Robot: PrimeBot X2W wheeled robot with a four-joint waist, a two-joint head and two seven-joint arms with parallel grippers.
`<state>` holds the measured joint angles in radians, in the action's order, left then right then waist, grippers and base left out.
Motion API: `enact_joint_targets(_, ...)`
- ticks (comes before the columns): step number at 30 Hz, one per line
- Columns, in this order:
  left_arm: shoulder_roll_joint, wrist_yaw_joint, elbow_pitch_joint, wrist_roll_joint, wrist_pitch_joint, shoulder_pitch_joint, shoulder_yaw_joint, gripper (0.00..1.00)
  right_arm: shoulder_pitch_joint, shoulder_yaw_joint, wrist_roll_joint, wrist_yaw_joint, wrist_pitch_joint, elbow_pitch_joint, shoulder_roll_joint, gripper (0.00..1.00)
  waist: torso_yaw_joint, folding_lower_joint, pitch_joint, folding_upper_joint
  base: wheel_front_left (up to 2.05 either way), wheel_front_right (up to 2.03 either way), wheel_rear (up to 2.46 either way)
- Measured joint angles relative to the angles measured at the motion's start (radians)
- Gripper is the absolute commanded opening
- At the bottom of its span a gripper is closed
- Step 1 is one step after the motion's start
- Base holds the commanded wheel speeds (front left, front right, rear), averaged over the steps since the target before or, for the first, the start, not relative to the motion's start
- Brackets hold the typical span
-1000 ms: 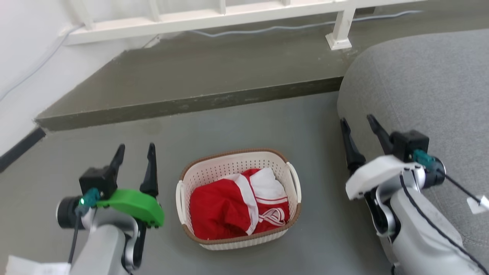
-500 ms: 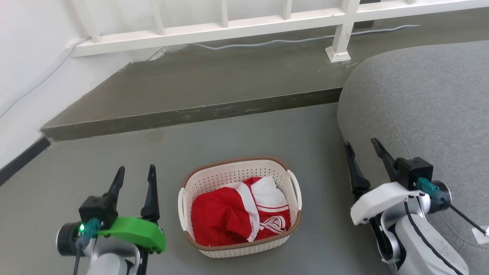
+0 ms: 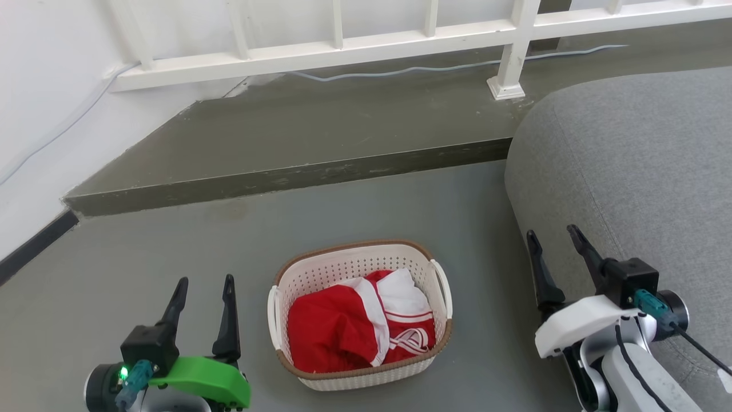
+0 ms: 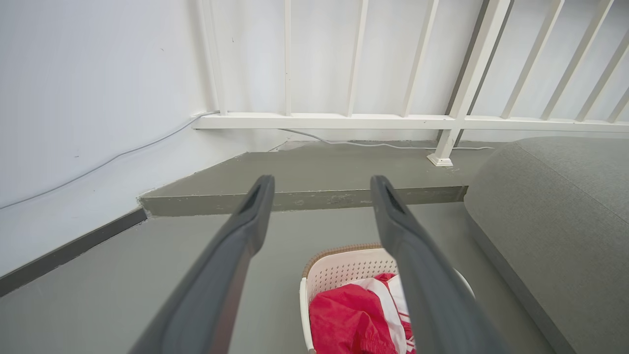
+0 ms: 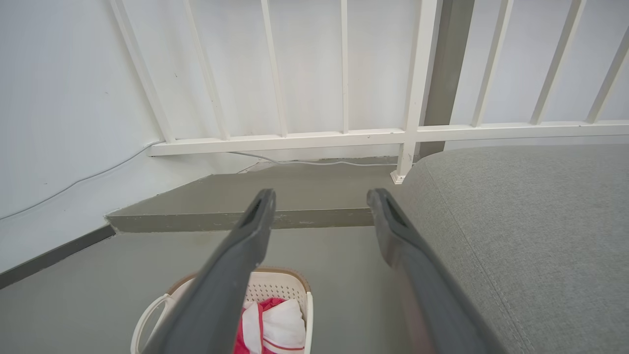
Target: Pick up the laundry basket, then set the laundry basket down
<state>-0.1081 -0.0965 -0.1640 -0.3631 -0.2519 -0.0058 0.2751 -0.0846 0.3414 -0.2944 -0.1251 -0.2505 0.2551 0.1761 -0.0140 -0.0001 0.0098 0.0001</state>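
1. The left gripper (image 3: pixel 206 280) has its two long dark fingers wide apart, empty, touching nothing.
2. The right gripper (image 3: pixel 552 232) gapes equally, empty, beside the rounded grey fabric sofa (image 3: pixel 629 171).
3. Between them, touching neither, the cream-white perforated plastic laundry basket (image 3: pixel 343 266) with a brown woven-look rim sits on the grey floor (image 3: pixel 171 246), holding a red-and-white garment (image 3: pixel 337 332).

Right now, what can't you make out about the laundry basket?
- Head view: the floor of the laundry basket lies under the red and white garment; anything beneath is hidden.
- Left wrist view: the basket's near end is cut off by the bottom edge; a finger of the left gripper crosses its right side.
- Right wrist view: a finger of the right gripper covers much of it.
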Motion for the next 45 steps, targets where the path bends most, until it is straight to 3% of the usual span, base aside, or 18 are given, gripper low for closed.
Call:
enact_joint_targets(41, -0.002, -0.010, 0.105, 0.029, 0.015, 0.086, 0.007, 1.00, 0.100, -0.034, 0.061, 0.000, 0.013, -0.083, -0.030, 1.00, -0.001, 0.0001, -0.015, 0.0000, 0.00, 0.00, 0.00)
enact_joint_targets(42, -0.002, -0.010, 0.102, 0.028, 0.014, 0.089, 0.007, 0.00, 0.101, -0.034, 0.057, 0.000, 0.013, -0.081, -0.034, 0.00, -0.001, 0.0001, -0.016, 0.0000, 0.00, 0.00, 0.00)
enact_joint_targets(45, 0.004, -0.010, 0.072, 0.026, 0.015, 0.100, 0.016, 0.00, 0.121, -0.030, 0.057, 0.002, 0.013, -0.055, -0.046, 0.00, -0.001, 0.0000, -0.016, 0.0000, 0.00, 0.00, 0.00)
